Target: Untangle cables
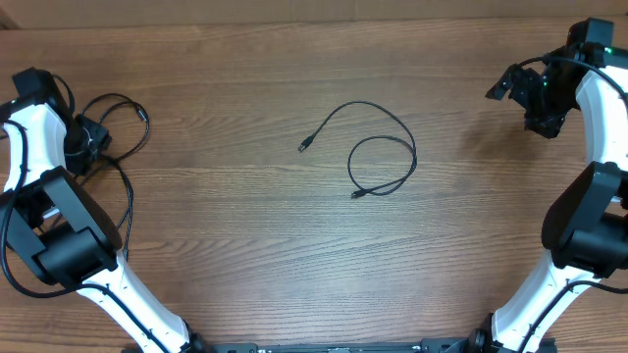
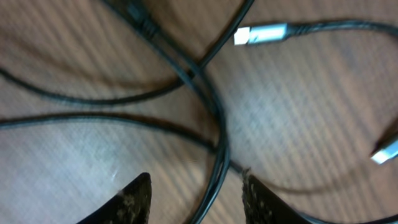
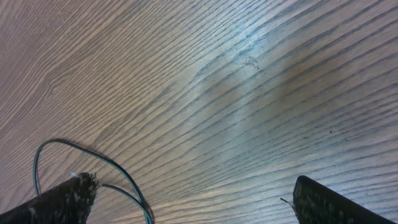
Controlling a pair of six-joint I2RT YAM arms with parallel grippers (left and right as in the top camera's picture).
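Black cable strands cross beneath your left fingers (image 2: pixel 135 200) at the left edge of the counter (image 1: pixel 245 265). This is the tangle (image 1: pixel 108 132), and two silver plugs (image 2: pixel 261 33) lie loose among its loops. Those fingers are spread; two strands run up between them but are not pinched. A separate cable (image 1: pixel 388 147) lies in a loose curl at the centre of the overhead frame, crossing itself once and well apart from both arms. Your right fingers (image 3: pixel 65 200), in the upper right of that frame, are spread wide over bare wood and hold nothing. The left wrist view is blurred, so you cannot tell which strand lies on top at the crossing (image 2: pixel 200 71). If you close and pull on the wrong one, you will likely tighten the knot rather than open it. A plug could also catch in a loop as it drags. With the right arm so far off, nothing pins the bundle, so the whole tangle may simply slide along together. Watch the arm's own black wiring beside the tangle, too, since it is easy to mistake for a strand.
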